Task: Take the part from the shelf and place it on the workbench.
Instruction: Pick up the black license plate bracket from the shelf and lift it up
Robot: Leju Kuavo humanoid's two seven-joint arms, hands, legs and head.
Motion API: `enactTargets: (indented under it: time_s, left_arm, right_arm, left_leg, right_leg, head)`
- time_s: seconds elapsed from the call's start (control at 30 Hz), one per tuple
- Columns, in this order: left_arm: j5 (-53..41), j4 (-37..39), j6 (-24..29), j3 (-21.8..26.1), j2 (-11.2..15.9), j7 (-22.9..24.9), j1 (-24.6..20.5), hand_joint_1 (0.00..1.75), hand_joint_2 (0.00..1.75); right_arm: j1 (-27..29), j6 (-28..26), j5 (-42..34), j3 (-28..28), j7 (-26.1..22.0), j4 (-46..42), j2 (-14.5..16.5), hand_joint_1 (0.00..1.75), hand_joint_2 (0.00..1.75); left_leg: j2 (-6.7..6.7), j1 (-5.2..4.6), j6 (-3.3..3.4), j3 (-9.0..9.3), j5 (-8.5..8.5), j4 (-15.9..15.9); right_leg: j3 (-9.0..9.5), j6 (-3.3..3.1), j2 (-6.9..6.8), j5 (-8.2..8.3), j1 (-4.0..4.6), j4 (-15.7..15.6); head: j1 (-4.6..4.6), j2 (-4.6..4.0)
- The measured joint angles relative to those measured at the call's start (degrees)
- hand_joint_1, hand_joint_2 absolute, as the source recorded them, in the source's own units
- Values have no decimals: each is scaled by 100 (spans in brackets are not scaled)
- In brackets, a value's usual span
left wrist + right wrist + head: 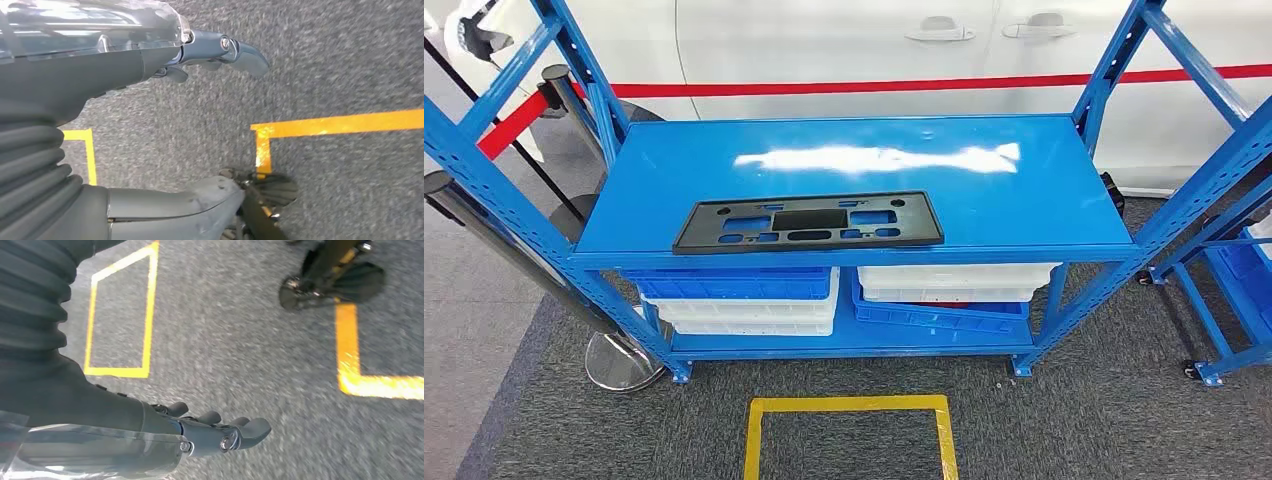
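Left hand hangs at robot's side over grey carpet, fingers loose and apart, nothing in them; a yellow floor line runs under it. Looks like a walking/standing pose, arms not raised for a reach yet.

Blue shelf: top deck faces robot, bare apart from the part, a long flat black panel w/ cut-outs. It lies flat near the front edge, a bit left of centre, long side roughly parallel to that edge. Prob. laid there so it can be reached from the front w/o leaning over the deck. Below, on lower level: blue bin stacked on white bin at left; white bin on a tilted blue one at right.

Yellow floor square sits in front of shelf, likely a standing mark. Behind shelf, a white car.

Right hand likewise hangs over carpet, fingers relaxed, extended, holding nothing.

Judgement: pickup not started; part untouched. Workbench not seen.
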Motion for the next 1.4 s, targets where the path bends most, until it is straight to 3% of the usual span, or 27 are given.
enactTargets:
  time_s: [0.27,0.67,0.87,1.0,1.1,1.27,1.33,1.4]
  left_arm:
    - [-238,137,226,273,-20,-343,-116,0,0]
    - [-492,282,408,583,-36,-659,-231,0,0]
    - [-535,300,425,631,-38,-696,-246,0,0]
    - [-691,377,474,825,-55,-880,-304,0,0]
    - [-730,409,491,919,-60,-973,-336,0,0]
    - [-827,450,496,1053,-71,-1145,-385,0,0]
    - [-861,462,496,1100,-95,-1216,-409,0,0]
    - [-905,476,496,1149,-125,-1283,-430,0,0]
  right_arm:
    - [-132,-37,-30,-112,-870,-700,118,0,175]
    - [-116,-224,-428,787,-1605,-2805,111,0,175]
    - [-114,-272,-480,994,-1713,-3149,93,0,175]
    - [-141,-483,-699,1994,-2140,-4614,-55,0,175]
    - [-201,-483,-878,2428,-2229,-5112,-135,0,175]
    - [-396,-209,-1398,3089,-2264,-5732,-317,0,175]
    - [-483,-63,-1628,3326,-2276,-5953,-403,0,175]
    - [-560,85,-1869,3557,-2284,-6149,-491,0,175]
  left_leg:
    - [-2,0,0,4,1,1]
    - [-3,0,0,12,2,3]
    - [-3,0,0,12,2,3]
    - [-5,-9,9,-1,-4,29]
    - [-7,-13,26,-20,-12,57]
    - [-1,-9,132,-32,22,31]
    - [14,25,213,13,99,-80]
    - [25,35,256,23,137,-124]
  right_leg:
    - [3,0,0,0,0,0]
    - [2,0,0,1,0,0]
    - [2,0,1,1,0,0]
    - [1,11,-1,14,-19,-9]
    - [0,27,-2,21,-36,-9]
    - [12,110,-6,53,-43,-52]
    - [-88,123,-21,-99,-26,162]
    - [-418,111,-30,-441,-12,822]
  head:
    - [-1,0]
    - [0,0]
    - [-1,0]
    - [-2,0]
    - [-2,0]
    - [0,0]
    - [16,0]
    - [31,0]
